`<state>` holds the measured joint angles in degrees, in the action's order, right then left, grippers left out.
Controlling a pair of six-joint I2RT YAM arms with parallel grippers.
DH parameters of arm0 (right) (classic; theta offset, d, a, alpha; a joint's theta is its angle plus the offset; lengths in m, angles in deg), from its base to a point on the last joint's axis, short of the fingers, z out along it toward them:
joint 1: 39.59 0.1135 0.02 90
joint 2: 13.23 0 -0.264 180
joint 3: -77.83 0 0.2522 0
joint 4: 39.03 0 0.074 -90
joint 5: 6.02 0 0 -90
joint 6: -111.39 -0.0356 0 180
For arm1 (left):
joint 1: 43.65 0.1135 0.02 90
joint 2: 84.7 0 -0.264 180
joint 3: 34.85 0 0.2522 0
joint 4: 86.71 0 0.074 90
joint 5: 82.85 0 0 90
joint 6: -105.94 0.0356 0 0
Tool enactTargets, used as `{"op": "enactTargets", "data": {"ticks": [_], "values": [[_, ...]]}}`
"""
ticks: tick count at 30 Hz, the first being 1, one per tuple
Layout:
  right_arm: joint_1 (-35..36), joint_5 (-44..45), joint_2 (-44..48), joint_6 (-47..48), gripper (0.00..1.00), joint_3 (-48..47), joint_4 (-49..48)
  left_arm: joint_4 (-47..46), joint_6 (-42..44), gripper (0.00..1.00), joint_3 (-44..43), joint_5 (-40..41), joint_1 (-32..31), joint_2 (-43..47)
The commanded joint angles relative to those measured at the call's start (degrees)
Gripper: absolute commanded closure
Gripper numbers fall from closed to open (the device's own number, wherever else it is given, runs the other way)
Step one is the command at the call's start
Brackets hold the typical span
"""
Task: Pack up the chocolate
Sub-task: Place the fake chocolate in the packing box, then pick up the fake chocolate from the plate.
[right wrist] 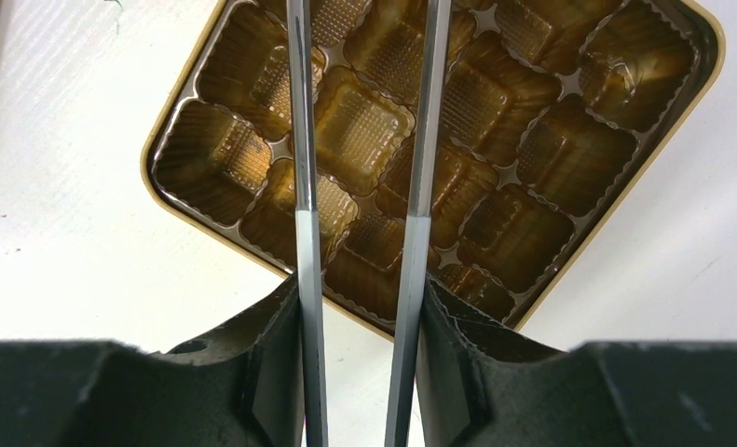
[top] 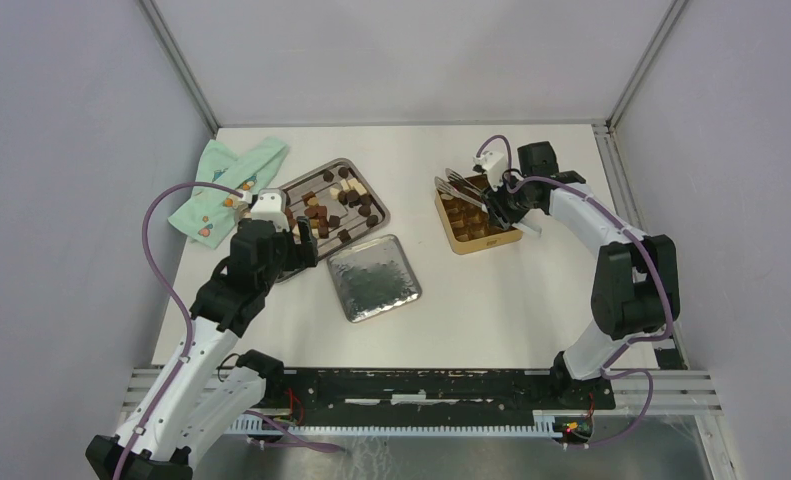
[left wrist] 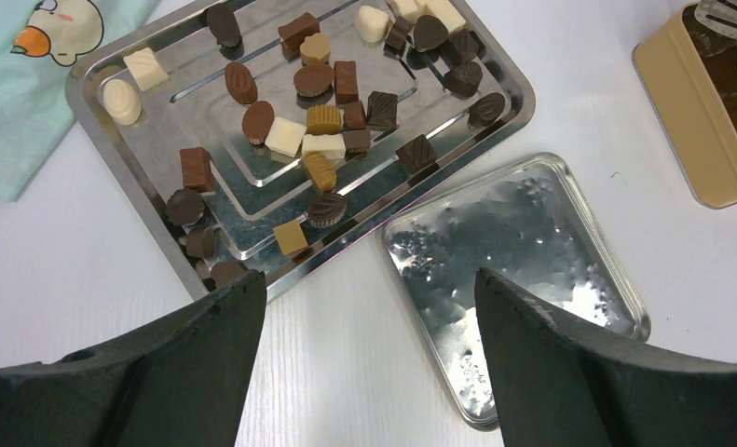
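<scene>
While the pieces share no common direction, the chocolate [left wrist: 325,119] all lies in the steel tray [left wrist: 523,98]. This tray stands on the left part of the white surface [left wrist: 66,279]. Its long axis goes from lower left to upper right in the left wrist view.

The pieces are small and of many forms: squares, short bars, ovals, ribbed leaf shapes and a few rounded ones. Their colours are dark brown, milk brown, caramel and cream-white. The longer ones, the ovals and the bars, each point another way; some go along the tray and some across it. Each piece lies flat on the metal. In the middle several touch one another, and others lie alone near the rim.

The left claw [left wrist: 366,279] hangs above the near edge of the tray, its fingers wide apart with nothing between them. Just beside the tray lies a silver lid [left wrist: 523,251], inner side up. A mint-green cloth [left wrist: 20,93] with printed animals lies at the tray's left end.

The right claw [right wrist: 360,293] is clamped on metal tongs [right wrist: 301,140]. The two arms of the tongs stand apart and reach over the gold tin [top: 479,241]. Inside the tin a brown insert [right wrist: 360,126] has square pockets.
</scene>
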<state>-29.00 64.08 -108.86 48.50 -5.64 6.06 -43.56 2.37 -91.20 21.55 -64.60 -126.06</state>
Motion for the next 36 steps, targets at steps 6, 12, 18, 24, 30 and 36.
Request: {"op": "enactTargets", "data": {"ticks": [6, 12, 18, 24, 30, 36], "values": [[0.0, -6.2, 6.0, 1.1, 0.56, 0.3, -1.8, -2.8, 3.5, 0.13, -0.3, -1.3, 0.4, 0.4], [3.0, -10.5, 8.4, 3.8, 0.57, 0.3, -1.0, -2.7, 3.9, 0.13, -0.4, -1.7, 0.4, 0.6], [11.0, -7.8, 6.8, 7.2, 0.57, -2.9, 1.8, -2.7, 4.2, 0.12, -0.5, -1.2, 0.4, 1.1], [18.3, -0.7, -1.0, 9.1, 0.57, -11.4, 6.4, -2.6, 4.2, 0.11, -0.5, -0.2, 0.4, 2.0], [20.9, 4.8, -11.6, 9.3, 0.58, -22.7, 10.1, -2.7, 4.3, 0.11, -0.4, -0.3, 0.5, 2.9], [21.1, 8.8, -18.8, 9.5, 0.59, -30.0, 11.9, -2.7, 4.4, 0.11, -0.4, -0.3, 0.4, 3.4]]}}
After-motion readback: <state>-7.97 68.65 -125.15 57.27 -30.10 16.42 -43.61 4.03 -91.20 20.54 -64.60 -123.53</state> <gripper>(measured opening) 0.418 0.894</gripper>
